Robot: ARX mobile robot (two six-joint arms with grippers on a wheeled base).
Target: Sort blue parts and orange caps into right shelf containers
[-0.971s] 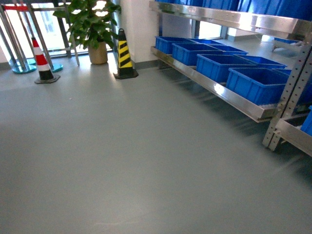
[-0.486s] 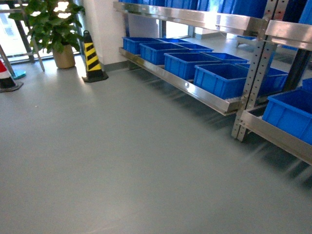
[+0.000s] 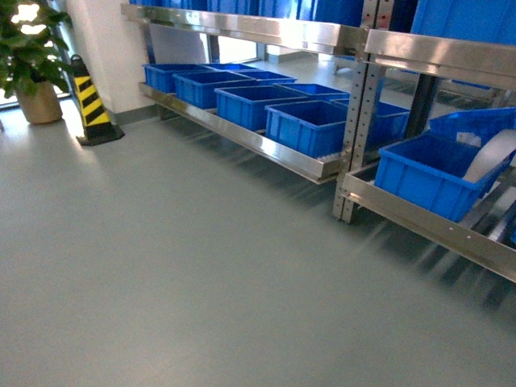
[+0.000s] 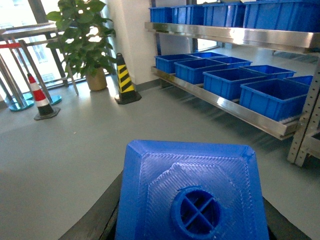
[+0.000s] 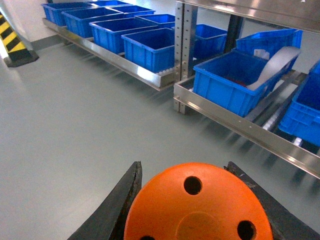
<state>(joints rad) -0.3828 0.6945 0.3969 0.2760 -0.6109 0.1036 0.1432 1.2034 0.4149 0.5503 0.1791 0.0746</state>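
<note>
I see the right shelf running along the wall ahead of my fingers, its steel rails carrying the containers in a row on the lower level. The grey floor bears a striped cone and potted plant.

Daylight pours in from the windows behind the potted plant, blowing out the glass to white at the top left of the left wrist view. The grey floor is evenly lit, with soft, streaky reflections beneath the right shelf. Glare runs along its steel rails. The head view is slightly smeared with motion blur, worst at its right edge. The blue part and orange cap loom close, a little soft.
</note>
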